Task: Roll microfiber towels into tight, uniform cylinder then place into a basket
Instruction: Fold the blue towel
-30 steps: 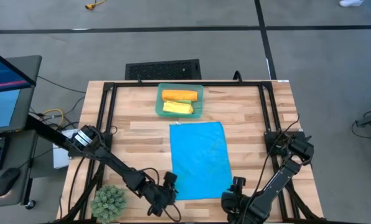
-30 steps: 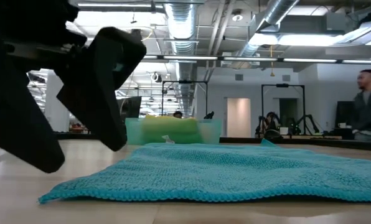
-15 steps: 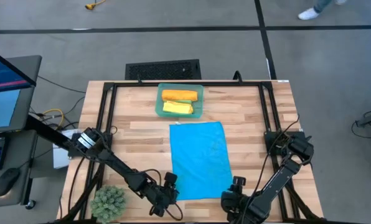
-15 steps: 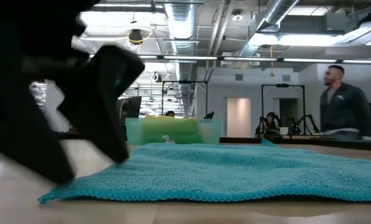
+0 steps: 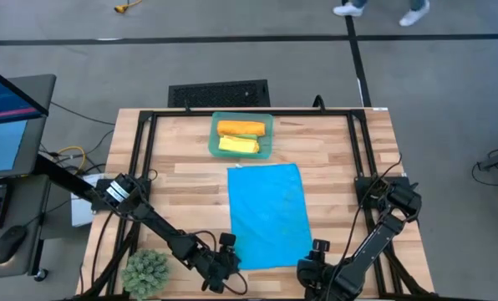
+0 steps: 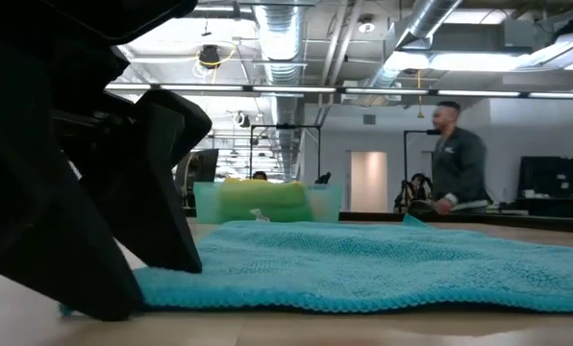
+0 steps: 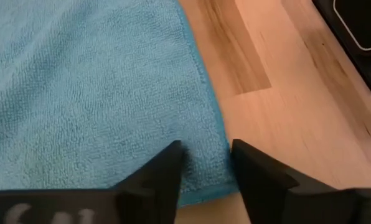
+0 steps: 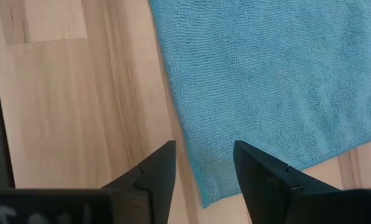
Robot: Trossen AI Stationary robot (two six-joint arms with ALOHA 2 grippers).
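Tabletop (image 5: pixel 182 180), pale wooden butcher-block surface in a black frame: carries all items listed.

Bright blue rectangular microfiber towel (image 5: pixel 268 215): lies flat and unrolled at the tabletop's centre, near edge between the two grippers. Rolling not yet begun; judged the item in hand.

Small rectangular translucent teal-green plastic basket (image 5: pixel 215 139): stands at the far edge, just beyond the blue towel. Holds two finished rolls side by side.

Orange rolled towel (image 5: pixel 241 128): in basket, far side. Done.

Yellow rolled towel (image 5: pixel 238 145): in basket, near side. Done.

Green towel: not seen in any view.

Left gripper (image 7: pixel 205 163): jaws parted, straddling the blue towel's near left corner, nothing clenched yet.

Right gripper (image 8: pixel 204 163): jaws parted over the near right corner's side edge, grasping nothing.

Remaining, as judged: roll and place the blue towel.
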